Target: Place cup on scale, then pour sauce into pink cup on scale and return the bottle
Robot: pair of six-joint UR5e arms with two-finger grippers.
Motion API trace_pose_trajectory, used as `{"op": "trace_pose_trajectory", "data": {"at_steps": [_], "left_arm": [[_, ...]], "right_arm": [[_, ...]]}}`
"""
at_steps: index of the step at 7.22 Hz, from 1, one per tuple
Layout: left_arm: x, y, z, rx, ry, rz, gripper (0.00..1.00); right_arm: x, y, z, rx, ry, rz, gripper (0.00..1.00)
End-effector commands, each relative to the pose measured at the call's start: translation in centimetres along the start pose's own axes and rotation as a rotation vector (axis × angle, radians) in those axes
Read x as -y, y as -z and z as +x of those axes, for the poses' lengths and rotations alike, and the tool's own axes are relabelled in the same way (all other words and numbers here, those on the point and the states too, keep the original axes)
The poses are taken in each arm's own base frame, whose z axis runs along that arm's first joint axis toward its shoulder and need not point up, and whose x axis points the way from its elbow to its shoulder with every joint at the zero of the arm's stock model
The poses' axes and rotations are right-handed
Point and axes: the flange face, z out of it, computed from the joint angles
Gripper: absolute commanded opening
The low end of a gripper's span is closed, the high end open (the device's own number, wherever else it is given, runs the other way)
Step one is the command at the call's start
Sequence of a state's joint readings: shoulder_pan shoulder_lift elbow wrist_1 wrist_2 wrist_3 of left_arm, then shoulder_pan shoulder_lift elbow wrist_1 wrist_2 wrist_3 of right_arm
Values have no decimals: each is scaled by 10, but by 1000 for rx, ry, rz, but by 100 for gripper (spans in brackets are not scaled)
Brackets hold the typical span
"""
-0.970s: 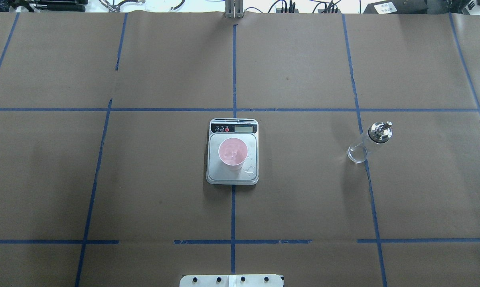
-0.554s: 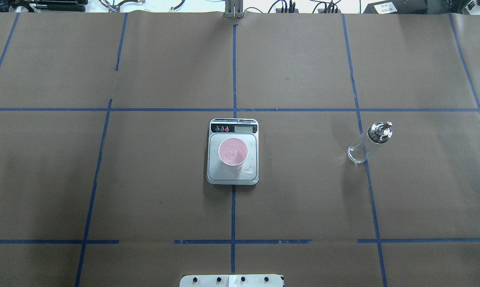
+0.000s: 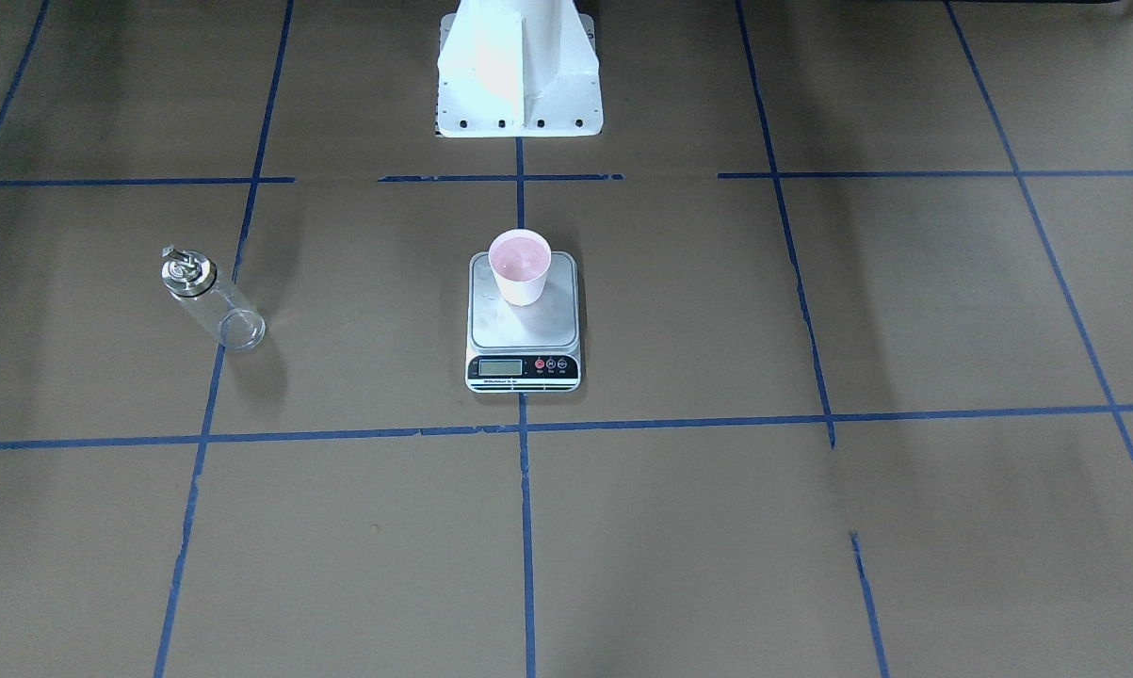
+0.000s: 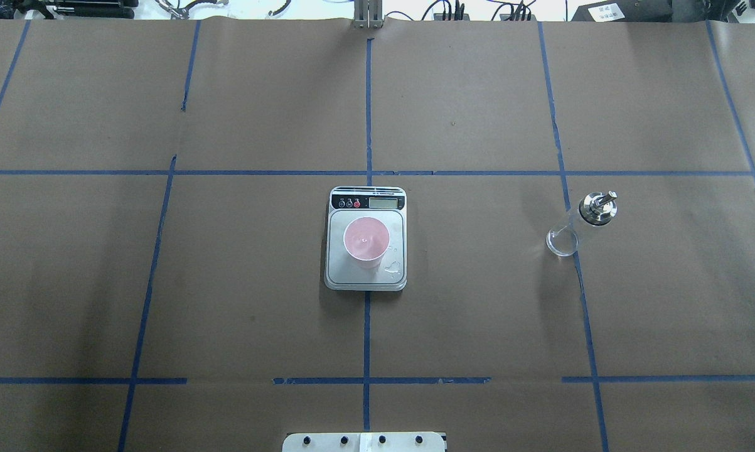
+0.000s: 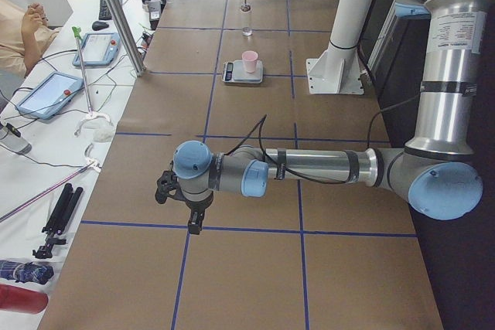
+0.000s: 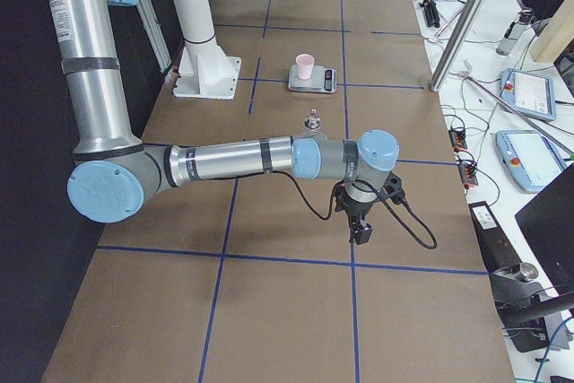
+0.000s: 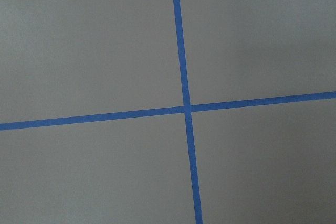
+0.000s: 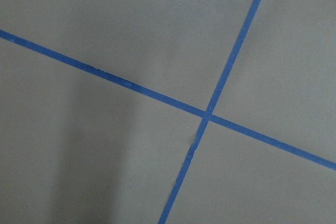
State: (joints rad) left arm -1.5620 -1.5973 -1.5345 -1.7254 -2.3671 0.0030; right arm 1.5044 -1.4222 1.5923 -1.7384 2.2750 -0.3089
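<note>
The pink cup (image 4: 366,242) stands upright on the scale (image 4: 339,275) at the table's middle, also in the front view (image 3: 520,268). Clear sauce (image 4: 366,233) lies in the cup, and a few drops (image 4: 393,270) sit on the platform. The glass bottle (image 4: 572,229) with its metal spout cap stands alone on the right, and looks empty in the front view (image 3: 213,306). My left gripper (image 5: 193,222) and right gripper (image 6: 361,235) show only in the side views, far from the scale, well above the paper. I cannot tell whether either is open or shut.
Brown paper with blue tape lines (image 4: 368,113) covers the table. The robot's white base (image 3: 517,66) stands on the near side of the scale. Tablets and cables (image 5: 50,94) lie along the operators' side, with a person's arm (image 5: 15,32) there. Both wrist views show only a tape crossing (image 7: 186,109).
The ripples on the liquid in the cup have calmed. Cup, scale and bottle have not moved.
</note>
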Motion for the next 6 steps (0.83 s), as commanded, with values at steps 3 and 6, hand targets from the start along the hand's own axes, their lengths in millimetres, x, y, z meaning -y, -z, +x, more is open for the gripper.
{"op": "trace_pose_trajectory", "data": {"at_steps": [3,6], "left_arm": [[1,0,1,-8,-10,5,100],[-8,-11,-12,5,14,-19,100]], "right_arm": [[-5,11,-9,-24,-45,18,100],[-22,-4,-2,-15,-100,-8,100]]}}
